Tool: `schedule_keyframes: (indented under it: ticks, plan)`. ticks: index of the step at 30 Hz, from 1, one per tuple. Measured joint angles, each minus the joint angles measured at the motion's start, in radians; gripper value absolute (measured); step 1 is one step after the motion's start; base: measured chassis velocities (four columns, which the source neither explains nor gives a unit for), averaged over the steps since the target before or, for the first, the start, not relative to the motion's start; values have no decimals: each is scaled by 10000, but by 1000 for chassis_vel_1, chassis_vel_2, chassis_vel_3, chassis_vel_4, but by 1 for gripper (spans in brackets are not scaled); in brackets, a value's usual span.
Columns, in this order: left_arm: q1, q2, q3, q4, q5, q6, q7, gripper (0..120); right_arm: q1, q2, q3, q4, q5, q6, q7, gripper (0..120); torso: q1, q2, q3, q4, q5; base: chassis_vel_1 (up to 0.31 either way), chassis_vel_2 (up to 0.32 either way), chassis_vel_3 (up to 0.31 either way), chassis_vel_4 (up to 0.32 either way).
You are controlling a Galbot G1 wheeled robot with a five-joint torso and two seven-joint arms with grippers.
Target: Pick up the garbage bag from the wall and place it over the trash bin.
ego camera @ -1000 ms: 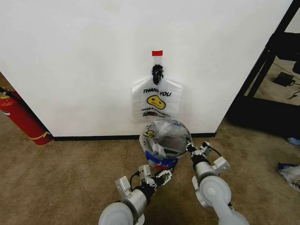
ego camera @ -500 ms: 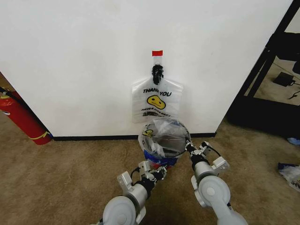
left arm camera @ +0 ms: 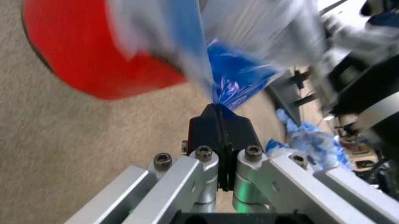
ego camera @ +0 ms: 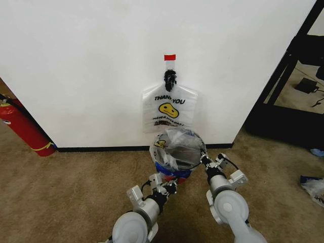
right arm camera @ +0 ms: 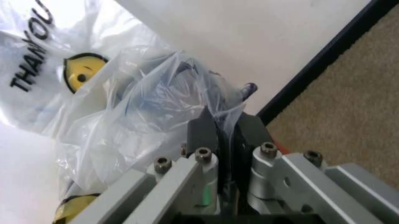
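Left gripper [left arm camera: 218, 109] fingers pressed together, pinching a blue patch of the garbage bag [ego camera: 177, 147] at its lower front edge, low beside the red base of the trash bin [ego camera: 174, 174]. Right gripper [right arm camera: 221, 123] fingers also closed, pinching a fold of the bag's translucent film at the rim on the robot's right side. Bag is draped over and into the bin's mouth, smiley print showing on its left side. Bin stands on brown carpet [ego camera: 76, 192] just in front of the wall [ego camera: 91, 66]. A second, flat bag [ego camera: 169, 109] of the same print hangs from the black hook [ego camera: 169, 78] under a red tape strip [ego camera: 169, 57]. Red fire extinguisher [ego camera: 23, 126] leans at the wall, far left.
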Motion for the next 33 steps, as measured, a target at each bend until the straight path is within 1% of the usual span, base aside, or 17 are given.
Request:
schedule_keyframes:
  ticks: [2, 4, 7, 11, 14, 15, 16, 18, 21, 22, 23, 25, 26, 29, 30, 32, 33]
  plan:
    - [31, -197, 82, 313, 211, 8, 52, 0, -45, 4, -12, 97, 56, -15, 27, 1, 0, 0, 0, -1, 0, 0, 0, 0, 0]
    - [4, -288, 100, 415, 249, 11, 56, 0, -67, 3, -16, 129, 66, -18, 32, 1, 0, 0, 0, -1, 0, 0, 0, 0, 0]
    - [-298, -637, 140, 852, 440, 21, 64, 0, -156, -13, -45, 224, 79, -29, 42, 1, 0, 0, 0, -1, 1, 0, 0, 0, 0]
    - [-618, -750, 129, 1032, 512, 68, -21, 0, -186, -59, -41, 232, 74, -32, 43, 1, 0, 0, 0, -6, 0, 0, 0, 0, 0]
    - [-404, -382, 74, 771, 515, 141, -19, 0, -146, -114, 13, 192, 75, -32, 42, 1, 0, 0, 0, -6, -2, 0, 0, 0, 0]
    - [103, 124, -102, 409, 560, 163, 23, 0, -111, -177, 105, 170, 106, -30, 42, 1, 0, 0, 0, 3, 3, 0, 0, 0, 0]
    - [360, 296, -224, 225, 618, 147, 61, 3, -99, -200, 138, 161, 129, -30, 42, 1, 0, 0, 0, 3, -2, 0, 0, 0, 0]
    - [553, 398, -325, 92, 667, 118, 90, 4, -91, -218, 159, 144, 143, -29, 39, 1, 0, 0, 0, 2, -2, 0, 0, 0, 0]
    - [1013, 485, -644, -373, 723, -57, 119, 16, -54, -232, 189, 59, 148, -27, 30, 1, 0, 0, 0, 0, 0, 0, 0, 0, 0]
    - [1040, 470, -673, -430, 715, -94, 118, 18, -51, -230, 190, 51, 146, -27, 30, 1, 0, 0, 0, -2, 0, 0, 0, 0, 0]
    - [1087, 376, -746, -631, 634, -234, 101, 25, -45, -222, 190, 36, 143, -25, 28, 1, 0, 0, 0, -2, 0, 0, 0, 0, 0]
    - [1079, 226, -783, -869, 485, -354, 50, 33, -43, -215, 182, 33, 135, -25, 26, 1, 0, 0, -1, -2, 0, 0, 0, 0, 0]
    - [1079, 226, -783, -869, 485, -354, 50, 33, -43, -215, 182, 33, 135, -25, 26, 1, 0, 0, -1, -2, 0, 0, 0, 0, 0]
    - [1009, 113, -776, -933, 470, -414, -28, 45, -50, -215, 181, 34, 93, -26, 26, 1, 0, 0, 0, -3, -1, 0, 0, 0, 0]
    - [1000, 109, -773, -933, 465, -418, -31, 47, -51, -215, 182, 34, 78, -25, 26, 1, 0, 0, 0, -3, -1, 0, 0, 0, 0]
    - [973, 105, -752, -936, 425, -428, -35, 58, -75, -215, 190, 39, 17, -25, 26, 1, 0, 0, 0, -3, 0, 0, 0, 0, 0]
    - [973, 107, -741, -947, 414, -428, -35, 62, -87, -215, 194, 41, 2, -25, 25, 1, 0, 0, 0, -3, 0, 0, 0, 0, 0]
